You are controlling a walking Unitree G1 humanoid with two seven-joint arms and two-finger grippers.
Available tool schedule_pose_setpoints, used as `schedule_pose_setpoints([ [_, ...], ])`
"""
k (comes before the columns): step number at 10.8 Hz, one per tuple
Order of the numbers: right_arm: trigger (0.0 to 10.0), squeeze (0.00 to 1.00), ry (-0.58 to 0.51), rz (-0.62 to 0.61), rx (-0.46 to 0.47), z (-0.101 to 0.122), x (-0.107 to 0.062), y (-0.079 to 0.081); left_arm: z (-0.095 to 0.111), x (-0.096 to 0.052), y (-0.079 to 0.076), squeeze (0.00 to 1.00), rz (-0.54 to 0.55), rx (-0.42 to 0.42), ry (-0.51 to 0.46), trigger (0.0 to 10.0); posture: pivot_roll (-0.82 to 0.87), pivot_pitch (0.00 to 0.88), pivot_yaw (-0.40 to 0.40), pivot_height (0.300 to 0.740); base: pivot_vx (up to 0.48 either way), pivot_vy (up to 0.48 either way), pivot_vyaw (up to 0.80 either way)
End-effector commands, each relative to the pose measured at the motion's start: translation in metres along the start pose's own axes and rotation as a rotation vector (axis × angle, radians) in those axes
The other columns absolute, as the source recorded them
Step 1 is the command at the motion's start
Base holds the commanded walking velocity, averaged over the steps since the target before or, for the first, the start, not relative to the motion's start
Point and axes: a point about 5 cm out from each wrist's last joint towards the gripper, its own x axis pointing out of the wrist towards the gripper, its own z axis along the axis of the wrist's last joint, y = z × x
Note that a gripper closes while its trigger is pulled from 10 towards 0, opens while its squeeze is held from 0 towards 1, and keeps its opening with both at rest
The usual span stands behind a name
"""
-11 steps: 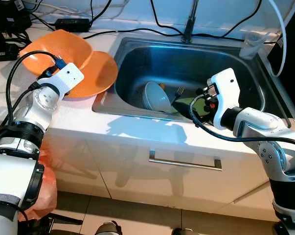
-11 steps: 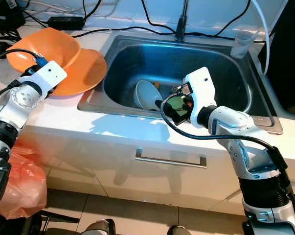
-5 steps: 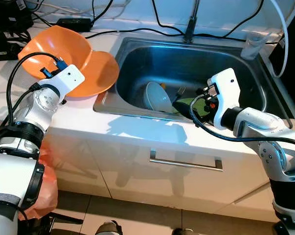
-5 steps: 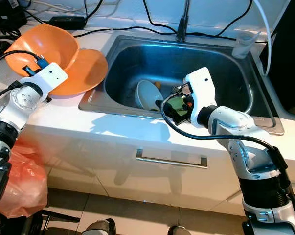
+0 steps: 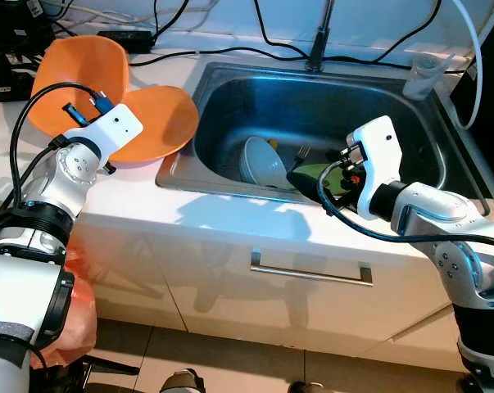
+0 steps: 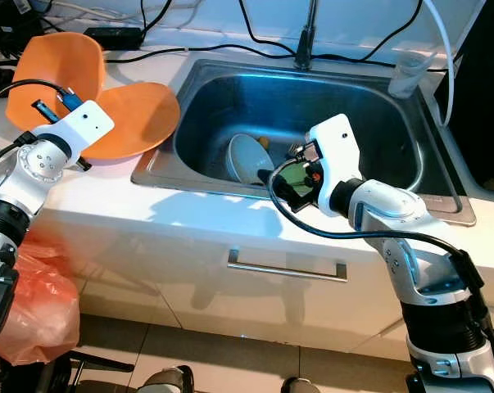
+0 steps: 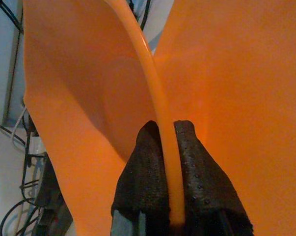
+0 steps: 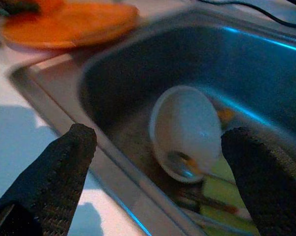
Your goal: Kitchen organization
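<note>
Orange bowl tilted up off the orange plate on counter, rim clamped in left hand. Right hand spread apart over sink w/ white bowl. Step: lifting bowl; next needs clear carry.

One orange bowl; one orange plate; one white bowl; one fork; possibly one cup.
</note>
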Motion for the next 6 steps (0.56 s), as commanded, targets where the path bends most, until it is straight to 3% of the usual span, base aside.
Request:
schedule_pose_setpoints([
  [1,10.0,0.0,-0.051,0.038,-0.004,0.009,-0.004,0.005,0.002,0.001,-0.003,0.0,-0.011,0.009,-0.003,0.0,-0.05,0.112,0.018,0.74,0.0,0.0,0.0],
  [3,10.0,0.0,-0.057,0.051,-0.007,0.01,-0.005,0.007,0.006,0.001,-0.003,0.0,-0.012,0.016,-0.025,0.0,-0.05,0.111,0.019,0.74,0.0,0.0,0.0],
  [6,10.0,0.0,-0.098,0.094,-0.009,0.015,-0.006,0.013,0.026,0.003,0.001,0.0,0.049,0.067,-0.135,0.0,-0.05,0.107,0.02,0.74,0.0,0.0,0.0],
])
